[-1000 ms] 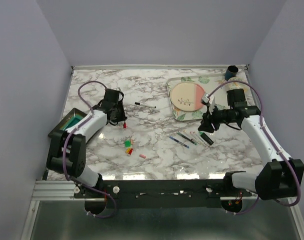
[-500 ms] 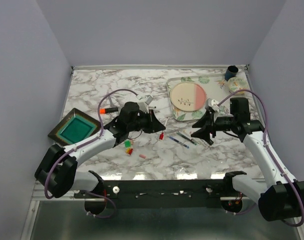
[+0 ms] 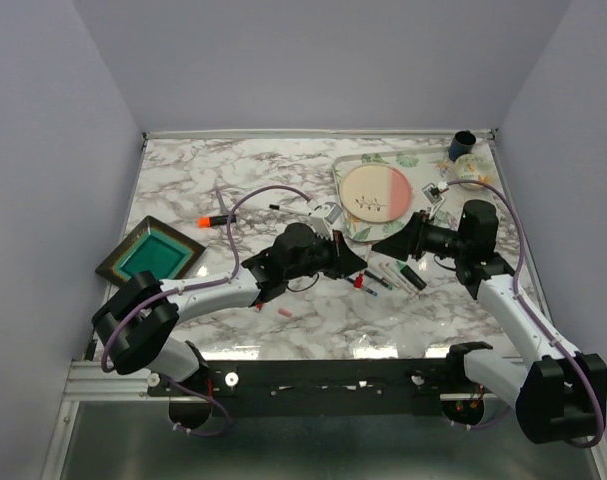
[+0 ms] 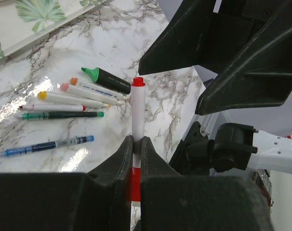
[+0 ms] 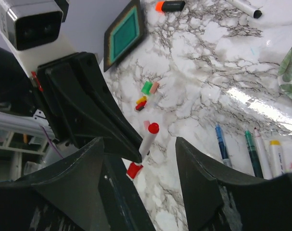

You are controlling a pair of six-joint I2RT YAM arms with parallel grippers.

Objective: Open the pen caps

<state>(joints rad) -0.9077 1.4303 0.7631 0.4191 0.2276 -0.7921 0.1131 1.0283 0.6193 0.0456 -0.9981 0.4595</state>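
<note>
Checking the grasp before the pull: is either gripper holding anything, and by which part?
Left gripper clamps the white pen low on its barrel, with the red cap end free. Right gripper is open, holding nothing.

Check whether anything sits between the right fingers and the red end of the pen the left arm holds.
Nothing visible. The pen's red end sticks out past the left fingers into open air, facing the open right gripper; loose caps and other pens lie on the table below.

Pen (image 4: 137, 103) white w/ red cap (image 4: 138, 81); table (image 3: 193, 185) white-grey marble; dish (image 3: 150, 256) teal, dark rim; plate (image 3: 376, 192) pink/cream.
</note>
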